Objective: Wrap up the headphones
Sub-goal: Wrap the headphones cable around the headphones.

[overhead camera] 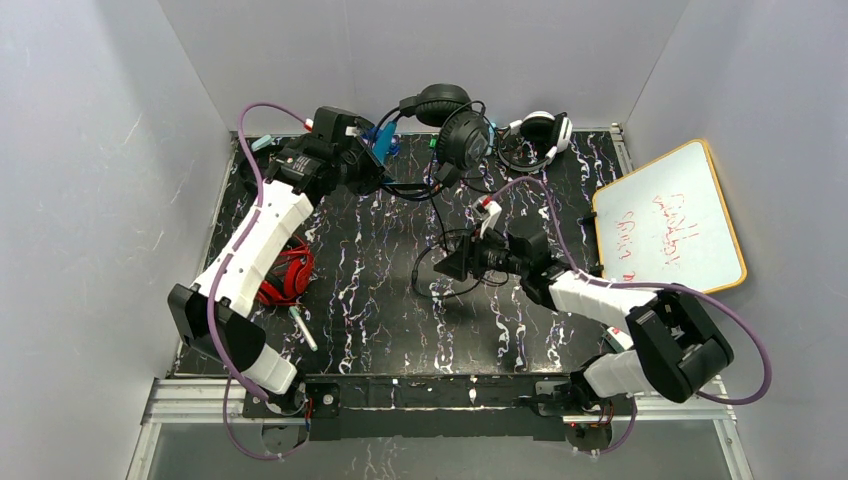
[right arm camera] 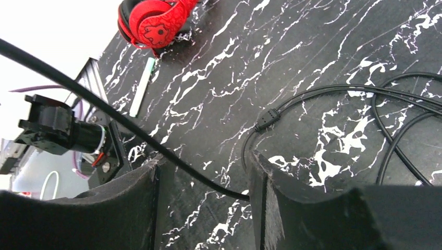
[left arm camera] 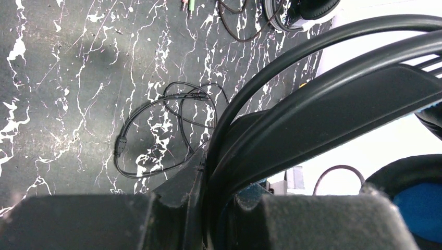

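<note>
My left gripper (overhead camera: 368, 152) is at the back of the table, shut on the headband (left arm camera: 339, 99) of the black headphones (overhead camera: 450, 125); their blue ear cushion (left arm camera: 422, 200) shows at the right of the left wrist view. In that view the left gripper (left arm camera: 219, 205) pinches the band edge-on. The headphones' thin black cable (overhead camera: 440, 215) trails forward into loose loops (left arm camera: 156, 135). My right gripper (overhead camera: 455, 262) hovers open over those loops. In its wrist view the right gripper (right arm camera: 206, 192) has a raised cable strand (right arm camera: 172, 156) running across the gap, touching the right finger (right arm camera: 271, 198).
Red headphones (overhead camera: 287, 275) lie at the left under my left arm, and show as red headphones (right arm camera: 154, 18) in the right wrist view. A white marker (overhead camera: 303, 328) lies near them. A white and black headset (overhead camera: 540, 130) sits at the back right. A whiteboard (overhead camera: 668, 215) leans at the right edge.
</note>
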`<state>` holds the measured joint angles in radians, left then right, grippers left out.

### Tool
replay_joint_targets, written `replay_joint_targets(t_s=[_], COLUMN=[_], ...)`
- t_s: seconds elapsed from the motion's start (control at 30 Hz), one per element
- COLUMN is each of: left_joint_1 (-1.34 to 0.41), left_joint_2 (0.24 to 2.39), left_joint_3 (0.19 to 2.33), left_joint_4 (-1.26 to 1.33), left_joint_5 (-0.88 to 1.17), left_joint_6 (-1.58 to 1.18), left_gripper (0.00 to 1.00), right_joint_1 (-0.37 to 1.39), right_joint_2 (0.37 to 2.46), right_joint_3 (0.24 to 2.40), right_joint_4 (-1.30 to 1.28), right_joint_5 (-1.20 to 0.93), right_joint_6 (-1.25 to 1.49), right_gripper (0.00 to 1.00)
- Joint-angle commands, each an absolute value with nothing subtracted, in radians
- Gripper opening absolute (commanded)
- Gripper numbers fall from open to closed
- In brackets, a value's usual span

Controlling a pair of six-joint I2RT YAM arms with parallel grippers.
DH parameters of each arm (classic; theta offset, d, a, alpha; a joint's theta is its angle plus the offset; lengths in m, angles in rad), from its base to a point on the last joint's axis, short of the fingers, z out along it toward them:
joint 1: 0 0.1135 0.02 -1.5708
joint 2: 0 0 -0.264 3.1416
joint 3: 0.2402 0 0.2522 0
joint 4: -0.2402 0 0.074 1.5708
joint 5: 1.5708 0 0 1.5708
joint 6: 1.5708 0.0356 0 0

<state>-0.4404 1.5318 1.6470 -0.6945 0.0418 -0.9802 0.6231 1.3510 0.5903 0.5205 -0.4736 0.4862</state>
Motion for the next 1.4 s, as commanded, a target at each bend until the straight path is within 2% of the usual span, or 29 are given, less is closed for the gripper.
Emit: replay_joint_targets(t_s=[0.0, 0.1, 0.3, 0.4, 0.5, 0.73, 0.93, 1.1, 1.27, 1.37], left_joint_1=[-0.436, -0.436, -0.435, -0.429, -0.424, -0.423, -0.431, -0.446, -0.481, -0.601], left_joint_2=[1.522, 1.529, 1.535, 1.549, 1.562, 1.540, 1.507, 1.461, 1.461, 1.445], left_joint_3=[1.732, 1.747, 1.759, 1.788, 1.819, 1.778, 1.628, 1.513, 1.426, 1.406], left_joint_4=[-0.703, -0.705, -0.714, -0.736, -0.745, -0.666, -0.506, -0.543, -0.643, -0.671], left_joint_5=[0.101, 0.127, 0.158, 0.206, 0.253, 0.418, 0.726, 0.799, 0.734, 0.567], left_joint_6=[-0.963, -0.958, -0.941, -0.920, -0.895, -0.783, -0.712, -0.440, -0.141, 0.050], left_gripper=[0.00, 0.00, 0.00, 0.00, 0.00, 0.00, 0.00, 0.00, 0.00, 0.00], right_joint_1=[0.626, 0.626, 0.617, 0.591, 0.560, 0.453, 0.355, 0.267, 0.232, 0.229], right_joint_2=[1.382, 1.417, 1.507, 1.507, 1.512, 1.510, 1.551, 1.563, 1.584, 1.564], right_joint_3=[0.544, 0.535, 0.555, 0.520, 0.475, 0.470, 0.597, 0.696, 0.798, 0.839], right_joint_4=[0.668, 0.720, 0.784, 0.838, 0.907, 0.920, 0.832, 0.808, 0.790, 0.731], right_joint_5=[-0.468, -0.467, -0.453, -0.446, -0.438, -0.470, -0.612, -0.758, -0.937, -0.992], right_joint_6=[0.443, 0.437, 0.425, 0.457, 0.496, 0.598, 0.627, 0.737, 0.841, 0.846], right_gripper=[0.60, 0.59, 0.46, 0.33, 0.03, 0.01, 0.01, 0.01, 0.01, 0.01])
